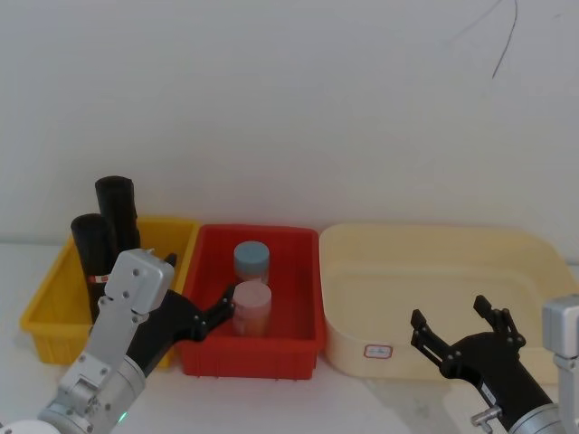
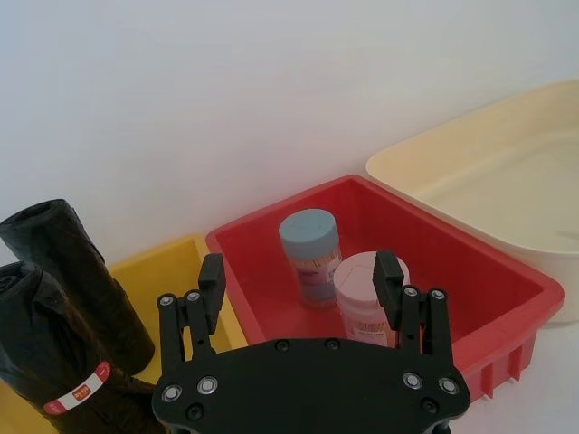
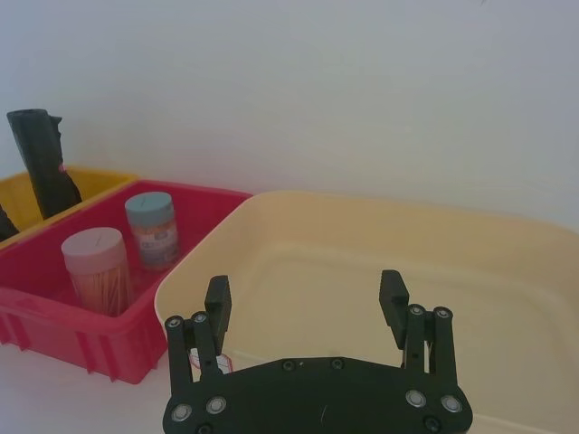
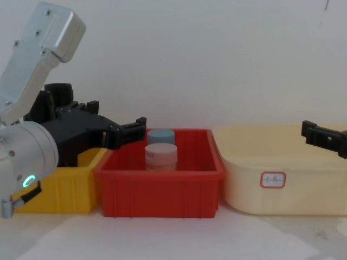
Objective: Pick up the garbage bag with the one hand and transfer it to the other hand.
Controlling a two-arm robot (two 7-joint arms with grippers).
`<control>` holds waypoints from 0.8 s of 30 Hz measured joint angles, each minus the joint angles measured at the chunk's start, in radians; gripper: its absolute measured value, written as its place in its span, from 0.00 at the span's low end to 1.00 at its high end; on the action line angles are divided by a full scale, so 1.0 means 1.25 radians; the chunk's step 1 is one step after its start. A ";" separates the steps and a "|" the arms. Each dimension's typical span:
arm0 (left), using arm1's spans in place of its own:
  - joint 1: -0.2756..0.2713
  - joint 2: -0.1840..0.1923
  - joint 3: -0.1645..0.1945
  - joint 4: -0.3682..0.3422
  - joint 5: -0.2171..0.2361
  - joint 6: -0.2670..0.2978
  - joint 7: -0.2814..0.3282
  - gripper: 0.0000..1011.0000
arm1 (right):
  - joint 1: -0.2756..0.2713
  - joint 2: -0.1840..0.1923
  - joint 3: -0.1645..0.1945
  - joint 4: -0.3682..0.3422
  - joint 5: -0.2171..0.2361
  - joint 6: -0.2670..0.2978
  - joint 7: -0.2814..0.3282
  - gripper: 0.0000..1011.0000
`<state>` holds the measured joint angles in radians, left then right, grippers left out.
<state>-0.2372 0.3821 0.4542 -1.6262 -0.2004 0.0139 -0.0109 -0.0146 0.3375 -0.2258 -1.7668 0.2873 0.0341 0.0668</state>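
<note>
The garbage bag (image 1: 90,249), a black glossy roll with a red-and-white label band, stands upright in the yellow bin (image 1: 50,303); in the left wrist view the garbage bag (image 2: 41,348) is close by. A second black roll (image 1: 118,203) stands just behind it. My left gripper (image 1: 199,285) is open and hovers over the border of the yellow and red bins, right of the rolls and apart from them; its fingers (image 2: 213,280) hold nothing. My right gripper (image 1: 450,314) is open and empty in front of the cream tub.
A red bin (image 1: 249,357) in the middle holds a blue-lidded jar (image 1: 251,260) and a pink-lidded jar (image 1: 252,306). A large cream tub (image 1: 434,271) stands at the right. A white wall runs close behind all three containers.
</note>
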 joint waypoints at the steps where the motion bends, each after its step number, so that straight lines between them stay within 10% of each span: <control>1: 0.000 0.000 0.000 0.000 0.000 0.000 0.000 0.99 | 0.000 0.000 0.000 0.000 0.000 0.000 0.000 0.99; 24: 0.000 0.000 0.000 0.000 0.000 0.000 0.000 0.99 | 0.000 0.000 0.000 0.000 0.000 0.000 0.000 0.99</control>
<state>-0.2371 0.3821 0.4542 -1.6262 -0.2004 0.0139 -0.0110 -0.0146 0.3375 -0.2258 -1.7668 0.2873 0.0340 0.0668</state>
